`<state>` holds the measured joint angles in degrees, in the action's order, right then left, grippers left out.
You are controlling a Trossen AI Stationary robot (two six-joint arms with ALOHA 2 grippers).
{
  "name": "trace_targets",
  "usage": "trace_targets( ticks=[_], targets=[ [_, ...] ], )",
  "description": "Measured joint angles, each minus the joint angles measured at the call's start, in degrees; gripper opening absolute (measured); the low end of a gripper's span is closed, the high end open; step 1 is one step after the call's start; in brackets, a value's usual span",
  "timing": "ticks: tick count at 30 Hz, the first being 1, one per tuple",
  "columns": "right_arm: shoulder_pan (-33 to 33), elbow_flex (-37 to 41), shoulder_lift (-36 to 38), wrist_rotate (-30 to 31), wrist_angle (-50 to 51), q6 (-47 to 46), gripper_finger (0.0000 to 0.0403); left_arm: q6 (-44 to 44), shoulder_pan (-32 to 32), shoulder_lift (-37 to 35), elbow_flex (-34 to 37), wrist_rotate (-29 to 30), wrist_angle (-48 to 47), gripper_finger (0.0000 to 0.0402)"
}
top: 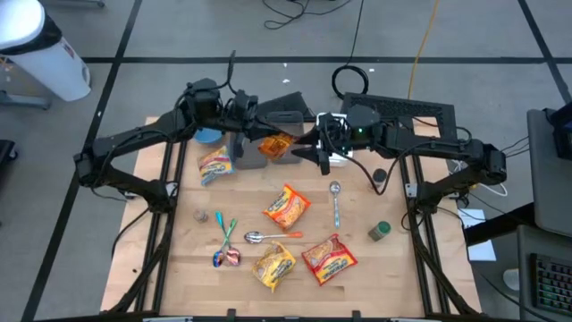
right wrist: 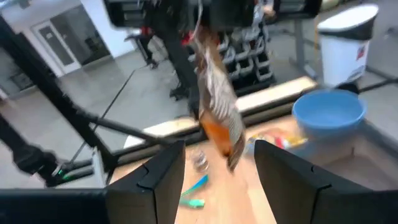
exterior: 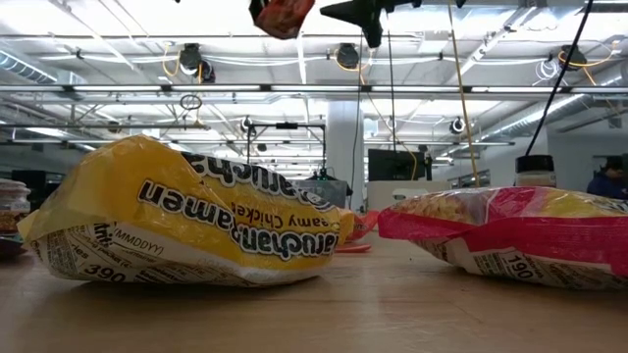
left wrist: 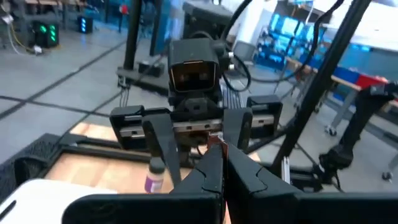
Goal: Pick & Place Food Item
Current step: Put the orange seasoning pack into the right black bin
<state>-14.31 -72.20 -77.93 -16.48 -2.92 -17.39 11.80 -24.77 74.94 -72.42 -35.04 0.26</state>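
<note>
Crinkled orange ramen packet (top: 274, 144), airborne

You have a wooden table (top: 357, 286) carrying four noodle packets: one at centre (top: 287, 207), two at six o'clock (top: 273, 266) (top: 329, 258), one at ten (top: 215, 164). Two spoons (top: 335, 202) (top: 271, 236) lie near centre, a small jar (top: 380, 232) at four.

An orange ramen packet (top: 274, 144) is held up in the air above the back of the worktop (top: 375, 268), hanging crumpled and lengthwise from its top edge; its lower part is orange, with a pale striped band across the middle (right wrist: 219, 106).
</note>
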Motion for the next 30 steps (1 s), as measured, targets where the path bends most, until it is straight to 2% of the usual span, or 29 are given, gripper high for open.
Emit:
trace_targets(
  ticks=[4,10,16,26,30],
  targets=[
    [0.00,-0.01,-0.38,0.19,-5.59,-0.11,0.0187,0.43,0.05,0.00,0.00,1.47,3.13,0.0000],
    [0.50,0.00,-5.07,1.45,-12.59,-1.63,0.0187,2.18,0.59,1.47,0.00,2.40,9.79,0.0000],
    [0.49,-0.12,-6.17,1.38,-18.48,-2.68,0.0187,3.41,0.73,1.62,-0.02,2.16,9.94,0.0000],
    [0.39,-0.04,-5.99,1.36,-18.97,-2.73,0.0187,4.75,1.53,1.89,-0.02,2.12,14.89,0.0000],
    [0.39,-0.04,-5.91,1.35,-19.13,-2.56,0.0175,5.24,1.90,2.16,-0.02,2.12,14.89,0.0000]
  ],
)
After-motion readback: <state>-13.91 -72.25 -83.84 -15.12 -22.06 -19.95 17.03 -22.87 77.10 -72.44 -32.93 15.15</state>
